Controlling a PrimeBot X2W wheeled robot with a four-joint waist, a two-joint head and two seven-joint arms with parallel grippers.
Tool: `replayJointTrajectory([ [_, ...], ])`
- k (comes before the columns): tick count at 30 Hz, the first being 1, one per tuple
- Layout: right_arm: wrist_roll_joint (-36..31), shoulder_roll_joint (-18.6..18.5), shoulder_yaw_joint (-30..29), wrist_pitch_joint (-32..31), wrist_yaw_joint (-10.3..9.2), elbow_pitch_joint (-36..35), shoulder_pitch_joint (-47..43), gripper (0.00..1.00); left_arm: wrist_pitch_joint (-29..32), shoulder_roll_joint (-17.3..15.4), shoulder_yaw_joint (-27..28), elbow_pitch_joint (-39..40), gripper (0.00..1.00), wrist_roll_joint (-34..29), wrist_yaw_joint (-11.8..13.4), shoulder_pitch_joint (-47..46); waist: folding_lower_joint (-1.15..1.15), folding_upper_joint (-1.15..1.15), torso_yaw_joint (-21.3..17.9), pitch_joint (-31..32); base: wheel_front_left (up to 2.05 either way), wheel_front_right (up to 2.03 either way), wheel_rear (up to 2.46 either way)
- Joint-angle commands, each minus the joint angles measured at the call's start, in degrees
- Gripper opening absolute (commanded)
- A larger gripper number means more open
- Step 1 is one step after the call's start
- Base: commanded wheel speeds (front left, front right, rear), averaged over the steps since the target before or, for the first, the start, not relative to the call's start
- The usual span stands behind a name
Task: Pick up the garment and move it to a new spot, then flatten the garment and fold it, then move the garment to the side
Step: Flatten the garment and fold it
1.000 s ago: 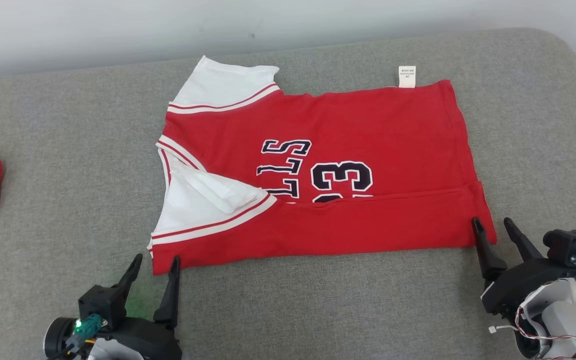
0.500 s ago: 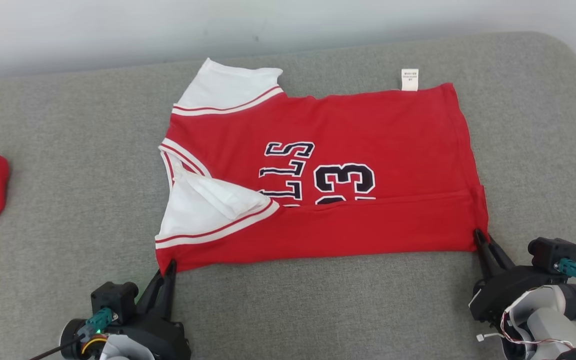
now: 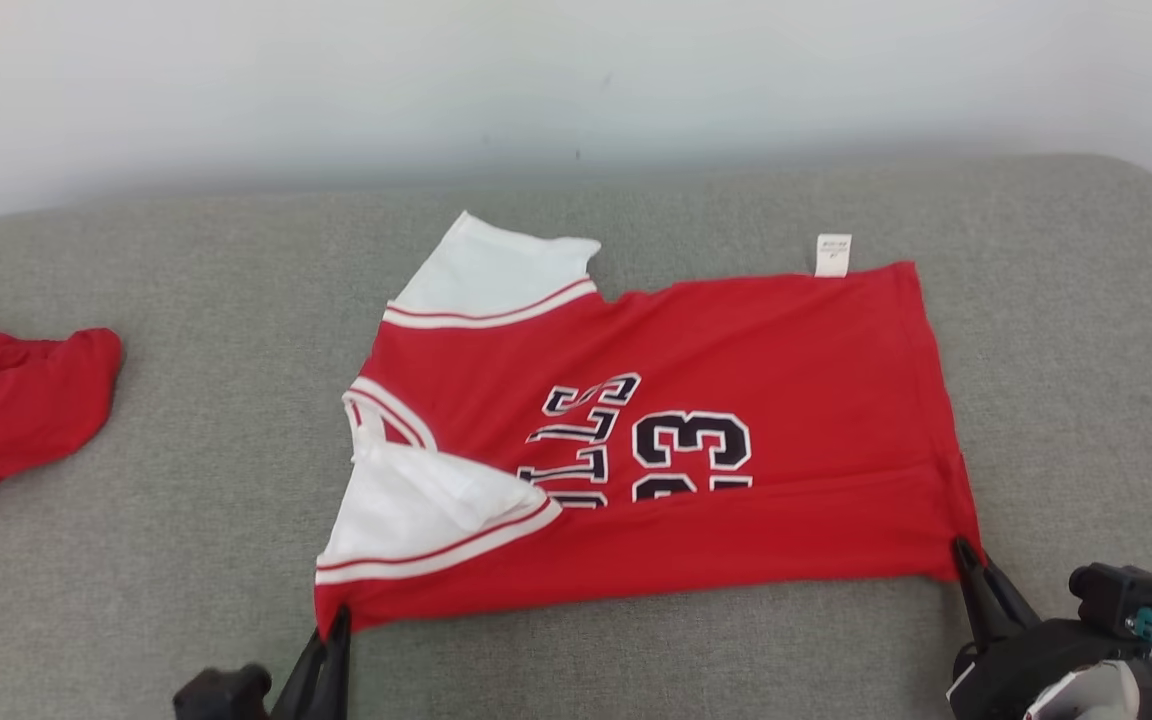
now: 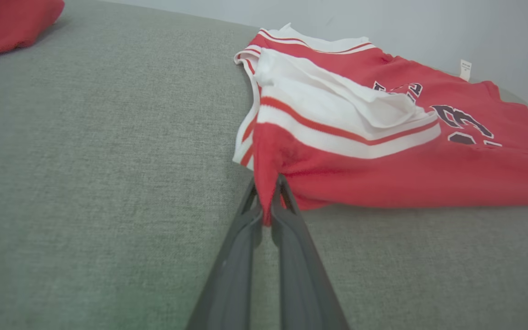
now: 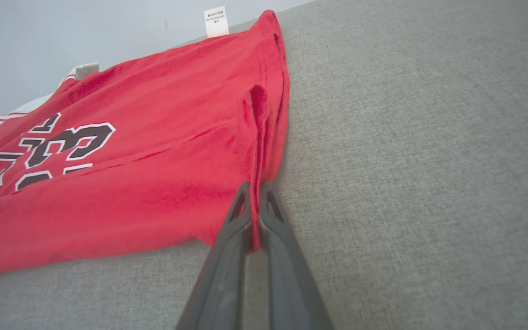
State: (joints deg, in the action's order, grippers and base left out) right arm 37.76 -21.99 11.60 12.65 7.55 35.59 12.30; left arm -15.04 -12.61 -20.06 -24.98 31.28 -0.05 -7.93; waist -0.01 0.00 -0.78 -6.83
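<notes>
Grey padded surface [image 3: 136, 600]: garment [image 3: 736, 350] lying mid-surface, near corners newly pinched.
A spare red cloth [image 3: 6, 410] is lying far left; the left gripper [image 4: 266, 183], wide a second ago, is clamping the near-left corner; the right gripper [image 5: 255, 185] is likewise nipping the near-right; the fold is already made.

A grey woven-fabric surface [image 3: 116, 620], padded and rounded at its far right corner, stretches across the whole view. Behind it rises a plain pale wall [image 3: 576, 80], softly and evenly lit.
</notes>
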Motion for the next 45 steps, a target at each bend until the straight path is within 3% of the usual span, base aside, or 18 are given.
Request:
replayJointTrajectory([
  [1, -0.6, 0.2, -0.5, -0.3, -0.14, -1.1, -1.3, 0.0, -0.2, 0.2, 0.7, 1.1, 0.0, 0.1, 0.5, 2.0, 0.01, 0.0, 0.5, 0.8, 0.0, 0.0, 0.0],
  [9, -2.9, 0.0, -5.8, -4.7, -0.15, -9.7, -9.3, 0.0, -0.2, 1.4, 2.1, 5.8, 0.0, -0.3, 1.0, 9.5, 0.01, 0.0, 1.3, 1.5, 0.0, 0.0, 0.0],
  [17, -6.2, 3.8, -12.4, -10.5, -0.15, -18.5, -16.4, 0.0, -0.2, 2.3, 2.1, 5.2, 0.0, -0.1, 1.2, 11.5, 0.01, 0.0, 1.0, 2.3, 0.0, 0.0, 0.0],
  [19, -7.5, 4.7, -13.1, -11.4, -0.15, -19.8, -17.1, 1.0, -0.2, 2.4, 2.1, 5.1, 1.0, -0.5, 1.3, 11.4, 0.01, 0.0, 0.9, 2.6, 0.0, 0.0, 0.0],
  [25, -11.0, 6.7, -15.5, -11.5, -0.14, -24.5, -18.1, 1.0, -0.2, 3.9, 5.4, 8.2, 1.0, -0.5, 0.3, 11.4, 0.01, 0.0, 0.9, 3.2, 0.0, 0.0, 0.0],
  [34, -16.8, 9.0, -16.0, -6.8, -0.14, -30.8, -16.4, 1.0, -0.2, 2.8, 11.8, 15.5, 1.0, -8.7, -0.5, 10.3, 0.01, 0.0, 0.3, 4.0, 0.0, 0.0, 0.0],
  [38, -18.9, 10.3, -15.7, -4.1, -0.14, -31.7, -15.5, 1.0, -0.2, 2.4, 14.8, 17.4, 1.0, -12.8, -1.6, 9.3, 0.01, 0.0, -0.3, 4.3, 0.0, 0.0, 0.0],
  [45, -20.1, 12.0, -14.8, 0.6, -0.14, -29.2, -13.4, 1.0, -0.2, 3.3, 18.1, 20.7, 1.0, -19.3, -0.7, 9.4, 0.01, 0.0, -1.4, 4.5, 0.0, 0.0, 0.0],
])
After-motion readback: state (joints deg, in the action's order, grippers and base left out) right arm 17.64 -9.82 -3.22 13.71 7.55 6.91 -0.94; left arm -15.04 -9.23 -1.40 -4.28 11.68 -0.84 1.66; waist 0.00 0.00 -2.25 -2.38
